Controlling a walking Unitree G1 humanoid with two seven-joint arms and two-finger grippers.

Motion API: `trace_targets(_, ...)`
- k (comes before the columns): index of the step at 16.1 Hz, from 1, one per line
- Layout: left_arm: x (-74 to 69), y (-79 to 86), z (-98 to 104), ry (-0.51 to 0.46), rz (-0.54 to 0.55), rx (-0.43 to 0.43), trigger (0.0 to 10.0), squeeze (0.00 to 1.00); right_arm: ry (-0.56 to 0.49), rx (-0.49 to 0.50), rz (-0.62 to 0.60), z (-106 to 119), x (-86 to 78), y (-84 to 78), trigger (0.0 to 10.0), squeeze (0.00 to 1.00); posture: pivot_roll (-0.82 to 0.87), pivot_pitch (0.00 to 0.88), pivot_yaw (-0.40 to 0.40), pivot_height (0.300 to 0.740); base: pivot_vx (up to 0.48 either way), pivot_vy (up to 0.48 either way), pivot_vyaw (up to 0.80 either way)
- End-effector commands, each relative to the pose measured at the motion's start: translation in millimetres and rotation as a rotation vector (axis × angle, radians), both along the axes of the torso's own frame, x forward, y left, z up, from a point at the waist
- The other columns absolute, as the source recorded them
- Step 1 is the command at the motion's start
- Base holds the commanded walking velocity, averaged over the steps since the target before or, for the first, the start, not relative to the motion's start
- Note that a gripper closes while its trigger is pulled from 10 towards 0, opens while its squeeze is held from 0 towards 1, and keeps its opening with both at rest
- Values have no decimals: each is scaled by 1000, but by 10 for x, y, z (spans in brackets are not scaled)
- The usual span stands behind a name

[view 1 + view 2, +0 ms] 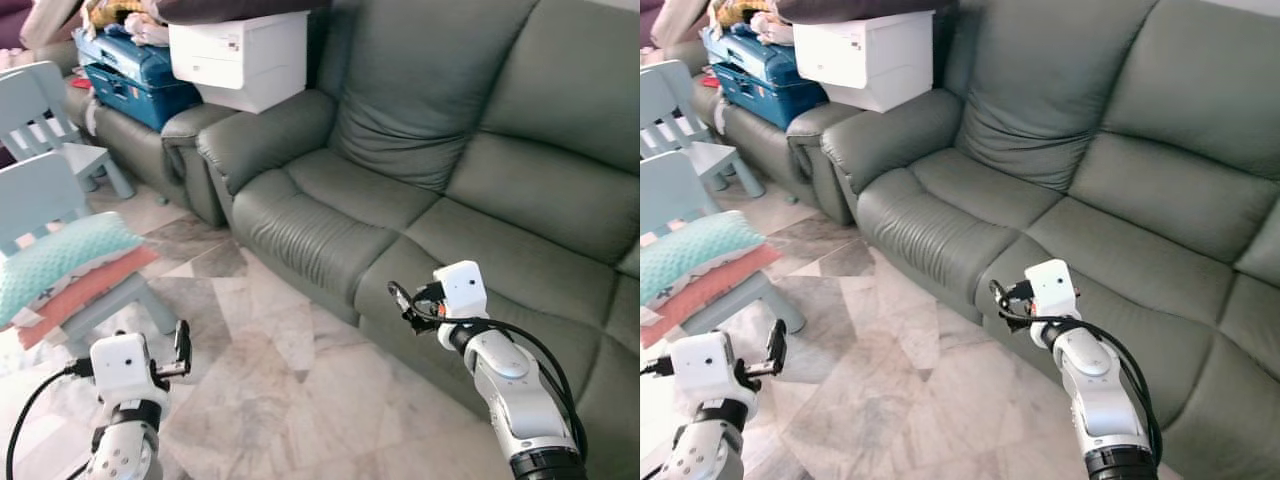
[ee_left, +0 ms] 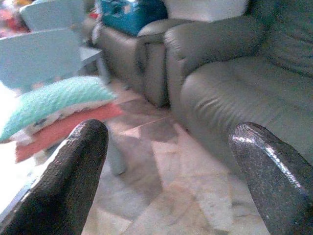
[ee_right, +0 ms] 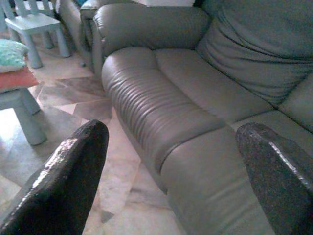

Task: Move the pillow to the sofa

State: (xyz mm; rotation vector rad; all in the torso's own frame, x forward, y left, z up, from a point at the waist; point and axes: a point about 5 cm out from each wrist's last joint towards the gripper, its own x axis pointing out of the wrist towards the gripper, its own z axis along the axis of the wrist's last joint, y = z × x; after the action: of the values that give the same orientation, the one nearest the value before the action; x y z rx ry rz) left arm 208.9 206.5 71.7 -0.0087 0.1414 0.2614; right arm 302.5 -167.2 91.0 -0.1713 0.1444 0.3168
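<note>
The left pincer [image 1: 183, 348] hangs released over the marble floor [image 1: 270, 380], holding nothing. The right pincer [image 1: 403, 305], also released, hovers by the grey-green sofa [image 1: 400, 200]. The teal pillow [image 1: 60, 262] lies on a coral cushion [image 1: 85, 292] atop a pale blue chair [image 1: 40, 190].

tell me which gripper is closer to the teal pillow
Left. The left gripper hovers over the floor just beside the teal pillow on the small chair; the right gripper is across the floor, by the sofa.

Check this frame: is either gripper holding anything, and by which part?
Nothing is held. The left gripper and right gripper are both open; the teal pillow lies untouched on the small chair.
</note>
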Motion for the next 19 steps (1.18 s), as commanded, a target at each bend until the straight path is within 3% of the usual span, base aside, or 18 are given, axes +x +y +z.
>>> trace_targets(1, -17, 92, -27, 47, 76, 51, 10000, 0, -3, 5, 14, 19, 18, 30, 10000, 0, -167, 0, 17, 740, 0, 0, 800)
trace_targets(3, 18, 66, 46, -42, -14, 87, 10000, 0, -12, 9, 22, 46, 54, 59, 10000, 0, -166, 0, 18, 740, 0, 0, 800)
trace_targets(5, 16, 87, 30, -35, 5, 45, 10000, 0, -14, 12, 26, 51, 59, 75, 10000, 0, -167, 0, 17, 740, 0, 0, 800)
trace_targets(10, 51, 65, 32, -45, 6, 71, 10000, 0, -26, 44, 47, 84, 86, 138, 10000, 0, -167, 0, 23, 740, 0, 0, 800)
trace_targets(19, 70, 123, 55, -83, 37, 37, 10000, 0, -65, 64, 116, 147, 106, 248, 10000, 0, -163, 0, 17, 740, 0, 0, 0)
